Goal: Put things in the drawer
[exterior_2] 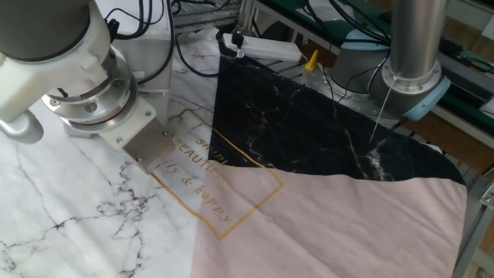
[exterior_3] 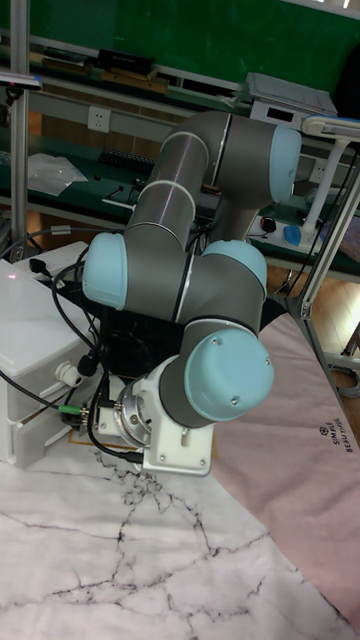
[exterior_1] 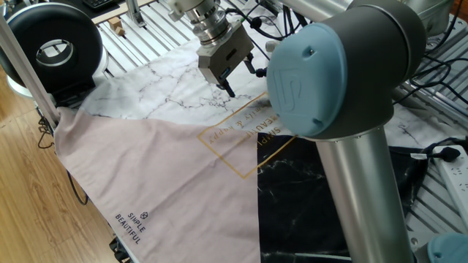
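Observation:
My gripper hangs over the white marbled part of the cloth, its two dark fingers spread apart with nothing showing between them. In the other fixed view only its wrist flange and pale body show, and the fingertips are hidden. The white cabinet stands just left of the gripper in the tall fixed view. Cables cross the drawer's front, and I cannot tell whether the drawer is open. The things to put away are out of view.
A cloth of white marble, pink and black marble patches covers the table, with a gold printed frame in the middle. A black round device sits at the far left. A second arm's base and a power strip stand near the edges.

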{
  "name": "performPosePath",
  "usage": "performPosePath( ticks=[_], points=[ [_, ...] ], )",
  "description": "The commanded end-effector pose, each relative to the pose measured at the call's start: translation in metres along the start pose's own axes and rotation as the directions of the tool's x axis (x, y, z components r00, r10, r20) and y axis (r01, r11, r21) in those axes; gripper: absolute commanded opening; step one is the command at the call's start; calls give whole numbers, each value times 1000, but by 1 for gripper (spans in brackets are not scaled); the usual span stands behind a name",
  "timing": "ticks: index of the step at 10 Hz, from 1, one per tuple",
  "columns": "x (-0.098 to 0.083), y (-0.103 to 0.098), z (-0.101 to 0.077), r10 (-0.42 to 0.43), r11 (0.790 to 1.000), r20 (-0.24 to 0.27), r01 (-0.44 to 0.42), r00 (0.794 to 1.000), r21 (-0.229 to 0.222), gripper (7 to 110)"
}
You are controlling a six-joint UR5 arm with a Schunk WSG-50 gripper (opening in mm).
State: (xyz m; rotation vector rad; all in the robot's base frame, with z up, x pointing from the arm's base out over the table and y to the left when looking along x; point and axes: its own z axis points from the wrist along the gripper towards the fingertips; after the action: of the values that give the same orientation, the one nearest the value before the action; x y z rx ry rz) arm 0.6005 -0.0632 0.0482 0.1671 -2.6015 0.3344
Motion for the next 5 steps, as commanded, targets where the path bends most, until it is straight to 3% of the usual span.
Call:
performPosePath(
  ticks=[1,5],
  points=[
    [4,1,1,11,1000,-23,-11,1000,-9,66],
    [8,-1,3,28,1000,-48,-28,998,1,66]
  ],
)
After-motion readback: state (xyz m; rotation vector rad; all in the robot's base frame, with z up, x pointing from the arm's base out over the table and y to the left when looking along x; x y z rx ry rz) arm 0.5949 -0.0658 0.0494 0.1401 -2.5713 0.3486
